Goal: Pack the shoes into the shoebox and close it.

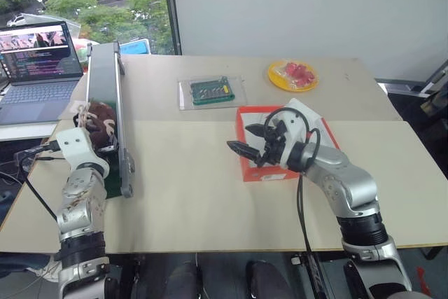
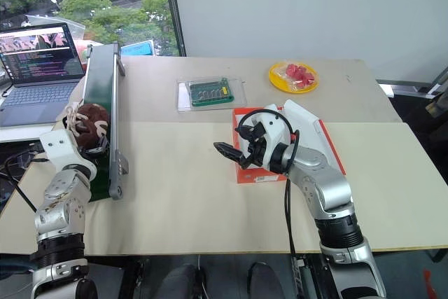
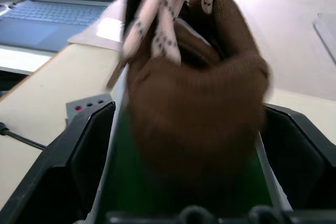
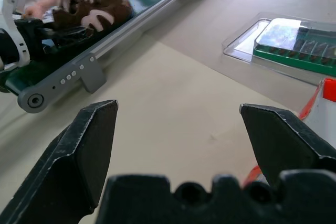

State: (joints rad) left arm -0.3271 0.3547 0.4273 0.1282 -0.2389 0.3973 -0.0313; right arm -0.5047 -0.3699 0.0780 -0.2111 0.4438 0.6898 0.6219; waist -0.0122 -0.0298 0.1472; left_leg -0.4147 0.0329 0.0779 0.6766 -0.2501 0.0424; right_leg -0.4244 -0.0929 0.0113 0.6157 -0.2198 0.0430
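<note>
Left gripper spread wide around 1 brown shoe on the green conveyor at mid-left; best squeezed at the heel before lifting toward the shoebox at centre-right, right gripper spread, empty.

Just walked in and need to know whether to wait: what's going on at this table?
The robot is packing shoes. Its left tool is open around a brown shoe lying on the green conveyor belt, fingers on either side, not closed yet. Its right tool hangs open and empty above the table by the red shoebox, which lies open. No shoe can be seen in the box.
</note>
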